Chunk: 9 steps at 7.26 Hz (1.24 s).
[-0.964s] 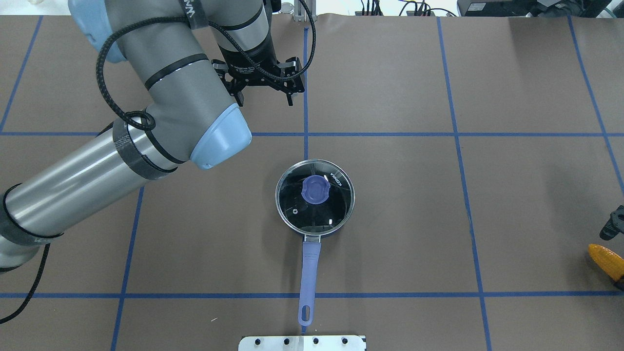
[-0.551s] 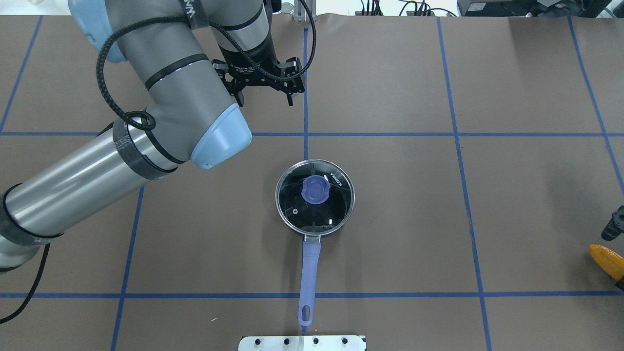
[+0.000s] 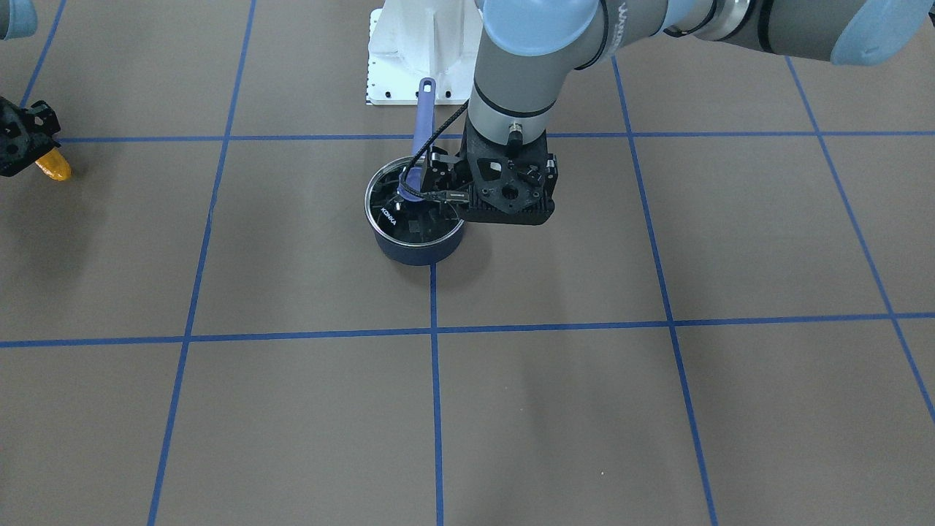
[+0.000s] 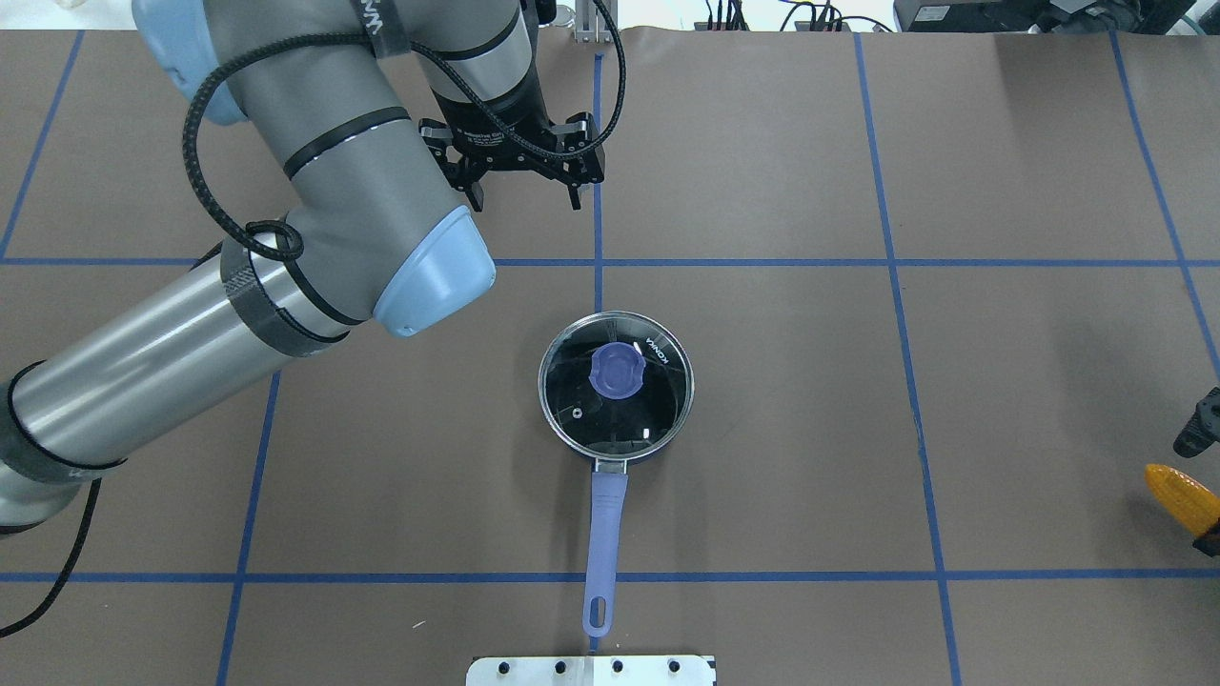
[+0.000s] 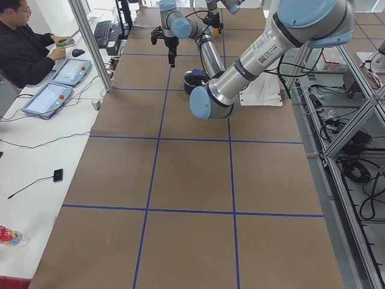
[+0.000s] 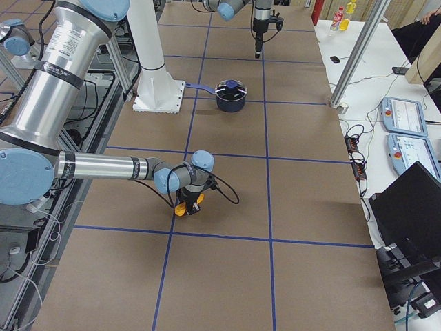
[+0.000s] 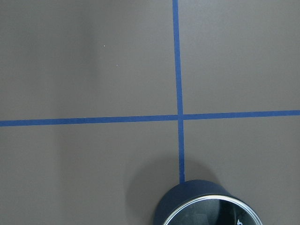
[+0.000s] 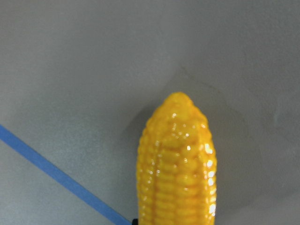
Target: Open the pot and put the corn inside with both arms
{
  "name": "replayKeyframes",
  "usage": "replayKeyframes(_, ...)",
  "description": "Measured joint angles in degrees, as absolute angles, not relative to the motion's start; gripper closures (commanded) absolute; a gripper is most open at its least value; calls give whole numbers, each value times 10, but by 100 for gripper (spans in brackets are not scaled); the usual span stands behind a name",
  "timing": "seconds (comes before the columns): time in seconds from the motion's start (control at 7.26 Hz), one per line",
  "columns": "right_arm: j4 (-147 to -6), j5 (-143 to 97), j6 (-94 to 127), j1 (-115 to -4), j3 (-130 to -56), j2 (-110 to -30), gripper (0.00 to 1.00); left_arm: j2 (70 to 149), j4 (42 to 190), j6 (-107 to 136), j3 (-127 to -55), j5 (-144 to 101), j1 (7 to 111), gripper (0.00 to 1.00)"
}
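A dark pot (image 4: 572,448) with a glass lid (image 4: 658,400), a purple knob (image 4: 615,370) and a purple handle (image 4: 606,524) stands mid-table, lid on. It also shows in the front view (image 3: 416,248) and at the bottom of the left wrist view (image 7: 206,204). My left gripper (image 4: 526,195) hangs open and empty above the table, beyond the pot. My right gripper (image 3: 18,139) is at the table's right side, shut on the yellow-orange corn (image 4: 1180,495), whose tip sticks out (image 3: 54,168). The corn fills the right wrist view (image 8: 176,168), just above the table.
The white robot base plate (image 4: 591,670) sits at the near edge, just past the pot handle's end. Blue tape lines (image 4: 599,276) grid the brown table. An operator (image 5: 27,51) and control panels are beyond the far side.
My left gripper has shifted slightly to the right, still open. My right gripper has moved a little with the corn, away from the robot. The pot has not moved.
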State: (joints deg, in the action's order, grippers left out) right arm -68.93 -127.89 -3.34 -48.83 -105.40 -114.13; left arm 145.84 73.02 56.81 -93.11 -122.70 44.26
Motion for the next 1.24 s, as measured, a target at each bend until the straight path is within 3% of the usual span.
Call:
replayKeyframes(0.69,-714,-1344,-26,-579,-1097,-1095,70,1458,729,588,-949,-1162,346,0)
replayKeyframes(1.24,-837,-1348,7,-603,-1160,-1025,70,1453,737,599,-943,-1129,289,0)
